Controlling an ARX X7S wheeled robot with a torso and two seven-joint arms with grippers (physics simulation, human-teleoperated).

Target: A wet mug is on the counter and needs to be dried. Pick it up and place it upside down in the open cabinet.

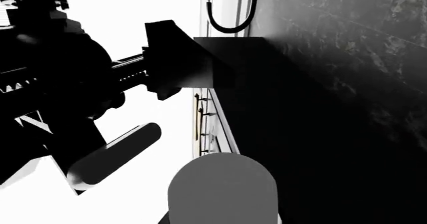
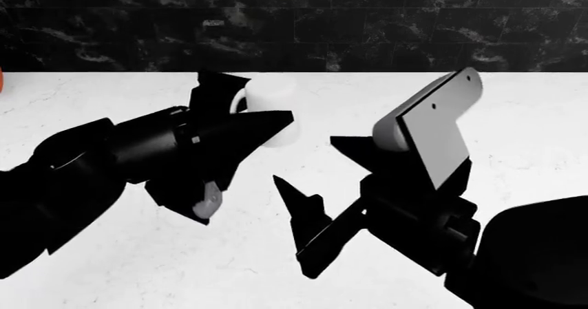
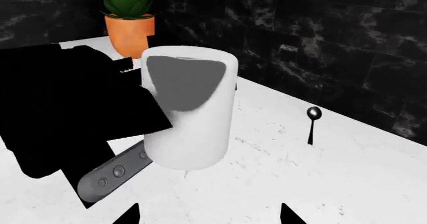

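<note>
Both arms matte black, angular; left hand [image 2: 241, 126], right hand [image 2: 368, 168] with pale grey finger plates.

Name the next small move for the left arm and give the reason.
Probably a short move right and toward the front, bringing the mug to the right pincer. The left pincer appears to have its fingers on either side of the mug, which is held up off the counter. The right pincer hangs open and apart, so it can receive the mug.
</note>
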